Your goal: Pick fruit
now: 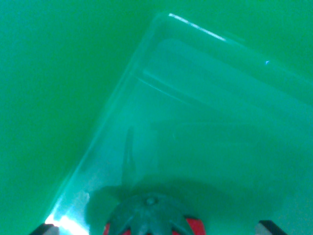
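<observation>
A red fruit (195, 227) with a dark green leafy cap shows at the bottom edge of the wrist view, partly cut off. It sits over the floor of a clear plastic container (146, 63), and a shadow spreads around it. My gripper (154, 230) shows only as two dark fingertips (270, 228) in the bottom corners. They stand wide apart, with a gap between each and the fruit. The fruit rests on the container floor.
The container lies tilted across a plain green surface (54, 88), which fills the wrist view's left and top. Its rim runs from the top centre down to the bottom left, where a bright glare spot (66, 223) shows.
</observation>
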{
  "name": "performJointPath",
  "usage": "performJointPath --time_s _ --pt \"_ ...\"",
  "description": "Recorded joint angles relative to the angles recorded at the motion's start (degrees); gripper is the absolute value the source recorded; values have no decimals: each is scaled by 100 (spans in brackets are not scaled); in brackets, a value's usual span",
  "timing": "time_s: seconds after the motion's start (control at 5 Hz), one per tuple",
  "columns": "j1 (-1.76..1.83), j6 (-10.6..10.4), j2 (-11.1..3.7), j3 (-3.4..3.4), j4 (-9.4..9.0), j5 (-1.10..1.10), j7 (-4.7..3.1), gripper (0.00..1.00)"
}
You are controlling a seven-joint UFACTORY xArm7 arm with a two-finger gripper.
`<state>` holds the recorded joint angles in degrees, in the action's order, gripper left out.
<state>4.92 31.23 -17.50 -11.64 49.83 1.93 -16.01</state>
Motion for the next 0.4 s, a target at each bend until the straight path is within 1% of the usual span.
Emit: performJointPath --time_s 0.2,0.4 --pt "4 -51 -16 -7 -37 0 -12 0" --pt "4 -51 -16 -7 -37 0 -12 0"
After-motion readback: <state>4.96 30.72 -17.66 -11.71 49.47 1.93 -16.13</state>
